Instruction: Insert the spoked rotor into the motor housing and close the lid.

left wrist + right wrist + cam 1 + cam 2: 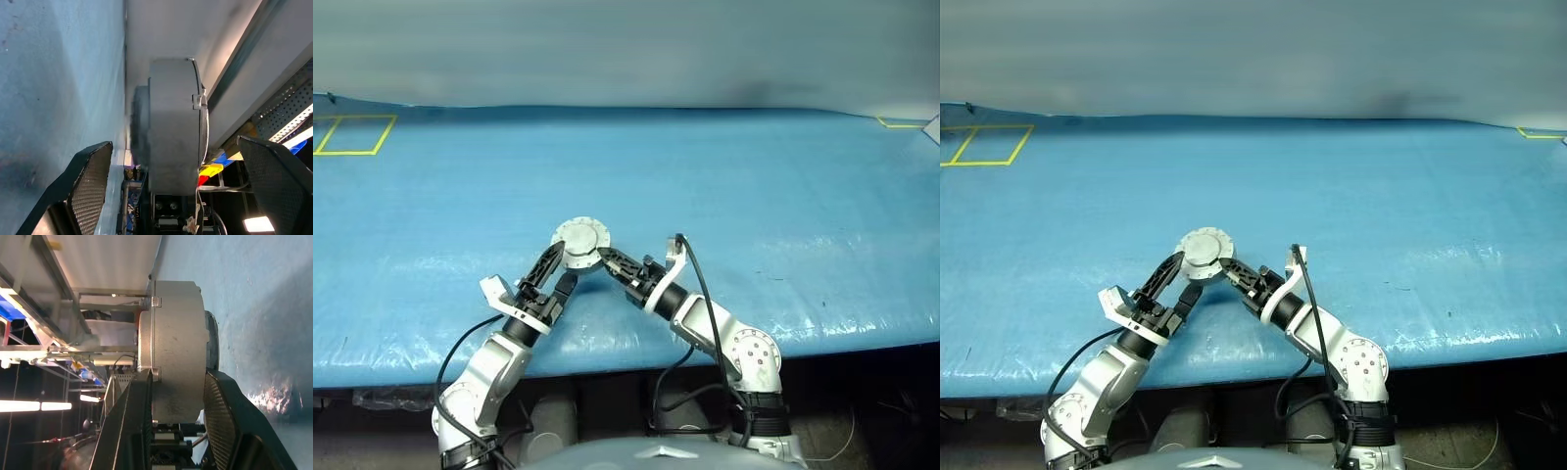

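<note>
I see the motor housing point(579, 244) held up off the blue counter point(783, 196), its lid point(146, 347) shut against it, plain grey face toward my head camera. My right gripper point(607, 260) reaches in from about 4 o'clock of it with its jaws clenched on the housing's two flat faces; the right wrist view shows both pads pressed against it. My left gripper point(553, 269) sits at about 7 o'clock with its jaws released wide, one pad on each side of the housing and neither touching.

I cannot see the spoked rotor; I judge it is inside.

My worry is that one grip carries the whole weight. If the right jaws slacken or the wrist rolls, the housing could slip and drop to the counter. The lid's small clip may not be fully latched, so a knock from the left pads could spring it open.
</note>
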`<state>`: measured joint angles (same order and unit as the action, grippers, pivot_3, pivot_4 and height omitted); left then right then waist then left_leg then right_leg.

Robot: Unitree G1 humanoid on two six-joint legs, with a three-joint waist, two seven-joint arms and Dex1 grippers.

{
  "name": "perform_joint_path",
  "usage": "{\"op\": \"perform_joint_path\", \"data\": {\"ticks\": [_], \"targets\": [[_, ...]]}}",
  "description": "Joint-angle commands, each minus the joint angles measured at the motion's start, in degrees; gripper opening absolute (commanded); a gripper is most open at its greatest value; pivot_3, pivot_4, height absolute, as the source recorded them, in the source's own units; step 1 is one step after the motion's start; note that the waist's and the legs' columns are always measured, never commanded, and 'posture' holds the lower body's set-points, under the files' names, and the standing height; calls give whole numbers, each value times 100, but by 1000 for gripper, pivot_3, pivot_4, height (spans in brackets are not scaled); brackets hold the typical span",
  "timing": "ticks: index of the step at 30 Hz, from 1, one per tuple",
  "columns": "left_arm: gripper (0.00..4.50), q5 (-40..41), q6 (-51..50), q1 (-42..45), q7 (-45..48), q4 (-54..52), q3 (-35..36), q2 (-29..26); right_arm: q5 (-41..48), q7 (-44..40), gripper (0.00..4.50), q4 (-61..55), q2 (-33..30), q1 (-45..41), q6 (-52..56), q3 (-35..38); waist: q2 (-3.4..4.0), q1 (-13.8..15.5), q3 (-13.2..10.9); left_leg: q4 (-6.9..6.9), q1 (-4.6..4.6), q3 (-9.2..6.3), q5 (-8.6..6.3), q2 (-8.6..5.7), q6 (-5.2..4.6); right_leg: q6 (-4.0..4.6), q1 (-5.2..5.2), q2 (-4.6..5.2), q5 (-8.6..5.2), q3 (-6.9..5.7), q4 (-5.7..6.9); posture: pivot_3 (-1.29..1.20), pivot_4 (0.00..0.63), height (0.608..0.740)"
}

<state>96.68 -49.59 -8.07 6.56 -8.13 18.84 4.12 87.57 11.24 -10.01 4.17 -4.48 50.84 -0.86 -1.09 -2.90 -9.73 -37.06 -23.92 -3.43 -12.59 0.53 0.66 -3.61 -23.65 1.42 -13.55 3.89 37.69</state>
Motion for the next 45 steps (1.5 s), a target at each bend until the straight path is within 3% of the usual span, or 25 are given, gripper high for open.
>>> {"op": "perform_joint_path", "data": {"ticks": [1, 7, 10, 14, 19, 27, 29, 30, 36, 42, 45], "targets": [[4436, -50, 125, 37, 182, 85, -161, 75, 416, -59, 1153, -515, 72, 5, 99, -161, 0, 3, 0, -1, 0, 0, 0, -1, 0, 0, 2, 1, 0, 0, 0, 0, 150, 740], [4436, -161, 243, 45, 128, 89, -301, 24, 571, 41, 1153, -687, -17, 150, 158, -304, 0, 11, 0, -3, 0, 0, 0, -1, 0, -1, 2, 3, 0, 0, -2, 0, 150, 740], [3916, -170, 279, 35, 80, 68, -331, 3, 584, 54, 1153, -690, -76, 176, 115, -307, 0, 20, 0, -1, 0, -1, 0, -1, 0, -1, 1, 3, -1, 0, -4, 0, 150, 740], [2564, -94, 294, 19, 63, 29, -334, -39, 524, 1, 1153, -660, -130, 126, 27, -287, 0, 36, 0, -2, -2, 0, 0, -2, 0, -1, 1, 3, -1, 0, -7, 0, 150, 740], [2454, -52, 293, 23, 104, 30, -306, -108, 115, -278, 1153, -732, -229, 58, -17, -341, 0, 37, 0, 0, -1, -1, 0, 0, 0, -1, 0, 2, -1, -1, -7, 0, 150, 740], [2454, -590, 798, 312, 33, 98, -158, -170, -286, -748, 3774, -956, -476, 205, -142, -269, 0, 51, 0, 0, -1, -1, 0, 0, 0, -1, 0, 1, -1, -1, -8, 0, 150, 740], [2454, -752, 998, 620, 18, 282, -38, -242, -1252, -1162, 4433, -1278, -969, 284, -335, -459, 2, 61, 0, 0, -1, 0, 0, 1, 0, -1, 0, 1, -1, -1, -8, 0, 150, 740], [2454, -838, 1068, 798, 32, 403, 18, -304, -1641, -1368, 4500, -1397, -1169, 338, -428, -552, 2, 73, 0, 0, -1, 0, 0, -1, 1, -2, 0, 1, -1, -2, -9, 0, 150, 740], [2454, -1528, 1590, 2139, -3, 1558, 373, -621, -3327, -2118, 4500, -1792, -1659, 767, -1327, -932, -3, 95, 1, 2, -4, -3, 0, -1, 1, -4, 0, -6, 1, -4, -10, 0, 150, 740], [2454, -2340, 2093, 3698, 152, 3245, 694, -932, -5546, -2671, 4500, -1712, -1879, 1178, -3040, -1582, -12, 112, -2, 0, -13, -4, 1, -9, 2, -26, 6, -4, 13, -2, -33, 0, 150, 740], [2454, -2724, 2383, 4371, 295, 4138, 859, -1049, -6351, -2786, 4500, -1522, -1998, 1325, -3560, -1838, -12, 112, -2, 2, -24, -6, 0, -10, 0, -74, 8, -5, 43, -4, -63, 0, 150, 740]]}}
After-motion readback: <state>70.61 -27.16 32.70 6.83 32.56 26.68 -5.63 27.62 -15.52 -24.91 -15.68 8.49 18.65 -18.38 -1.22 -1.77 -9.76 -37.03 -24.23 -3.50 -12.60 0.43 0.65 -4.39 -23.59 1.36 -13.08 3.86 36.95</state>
